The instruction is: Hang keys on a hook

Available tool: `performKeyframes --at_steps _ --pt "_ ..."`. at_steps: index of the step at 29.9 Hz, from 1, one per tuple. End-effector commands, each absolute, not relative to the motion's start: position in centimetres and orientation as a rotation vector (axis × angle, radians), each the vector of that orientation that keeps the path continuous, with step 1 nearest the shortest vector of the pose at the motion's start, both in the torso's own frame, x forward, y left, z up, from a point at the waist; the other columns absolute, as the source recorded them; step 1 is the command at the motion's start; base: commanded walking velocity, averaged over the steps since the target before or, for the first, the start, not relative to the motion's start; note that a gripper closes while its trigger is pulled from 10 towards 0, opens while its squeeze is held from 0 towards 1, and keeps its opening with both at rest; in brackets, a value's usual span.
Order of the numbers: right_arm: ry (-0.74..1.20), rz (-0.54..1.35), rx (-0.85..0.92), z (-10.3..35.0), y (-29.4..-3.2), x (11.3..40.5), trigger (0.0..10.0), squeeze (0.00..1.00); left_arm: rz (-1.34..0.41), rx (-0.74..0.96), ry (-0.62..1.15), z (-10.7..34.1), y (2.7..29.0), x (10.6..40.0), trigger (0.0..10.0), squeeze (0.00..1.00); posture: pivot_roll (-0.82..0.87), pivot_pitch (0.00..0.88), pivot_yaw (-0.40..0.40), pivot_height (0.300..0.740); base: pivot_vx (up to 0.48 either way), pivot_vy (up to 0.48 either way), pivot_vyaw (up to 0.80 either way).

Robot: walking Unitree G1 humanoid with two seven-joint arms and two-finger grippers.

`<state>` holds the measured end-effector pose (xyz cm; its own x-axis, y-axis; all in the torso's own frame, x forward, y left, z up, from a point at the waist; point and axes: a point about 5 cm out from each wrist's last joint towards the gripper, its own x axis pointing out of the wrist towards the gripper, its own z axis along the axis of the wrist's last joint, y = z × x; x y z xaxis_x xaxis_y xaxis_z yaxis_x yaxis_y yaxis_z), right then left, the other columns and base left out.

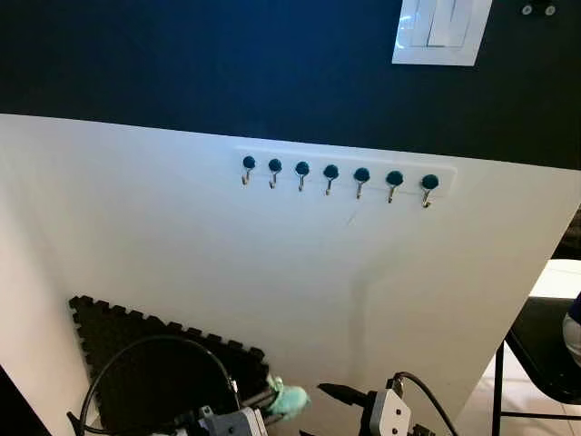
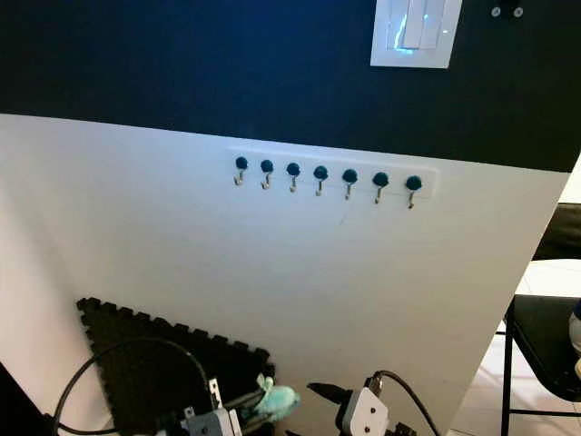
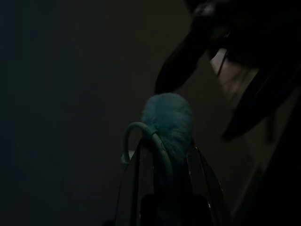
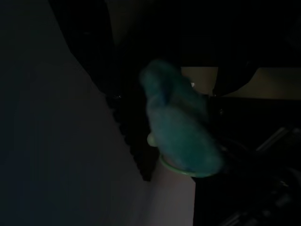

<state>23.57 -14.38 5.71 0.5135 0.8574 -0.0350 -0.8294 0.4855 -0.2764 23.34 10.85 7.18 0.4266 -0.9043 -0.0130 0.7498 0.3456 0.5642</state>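
Observation:
A row of several small metal hooks (image 1: pixel 330 174) with teal knobs runs along a white rail on the white wall panel, well above both grippers. Low in the head views, my left gripper (image 1: pixel 270 401) is shut on a keychain with a fluffy teal pompom (image 1: pixel 290 398) and a pale green ring (image 3: pixel 141 134). In the left wrist view the pompom (image 3: pixel 168 117) sticks out past the fingertips. My right gripper (image 1: pixel 338 393) is just right of the pompom, pointing toward it with its fingers spread and not touching it. The keys themselves are hidden.
A white light switch (image 1: pixel 442 27) sits on the dark upper wall. A black foam mat (image 1: pixel 127 359) leans against the lower left of the panel, with a black cable (image 1: pixel 154 341) looping before it. A black chair (image 1: pixel 545 350) stands at the right.

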Motion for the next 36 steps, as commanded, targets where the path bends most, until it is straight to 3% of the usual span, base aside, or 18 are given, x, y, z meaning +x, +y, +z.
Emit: performKeyframes --at_steps 1,36 --pt "-0.11 1.009 -0.268 5.8 -14.8 23.8 10.0 0.0 -1.15 0.528 -0.284 7.0 10.9 23.0 10.0 0.08 0.06 0.034 0.01 0.74 0.0 0.0 0.0" --pt "-0.02 1.062 -0.165 4.5 -15.1 23.4 10.0 0.0 -1.203 0.272 -0.255 9.1 9.9 23.9 10.0 0.18 0.06 0.012 0.007 0.74 0.0 0.0 0.0"
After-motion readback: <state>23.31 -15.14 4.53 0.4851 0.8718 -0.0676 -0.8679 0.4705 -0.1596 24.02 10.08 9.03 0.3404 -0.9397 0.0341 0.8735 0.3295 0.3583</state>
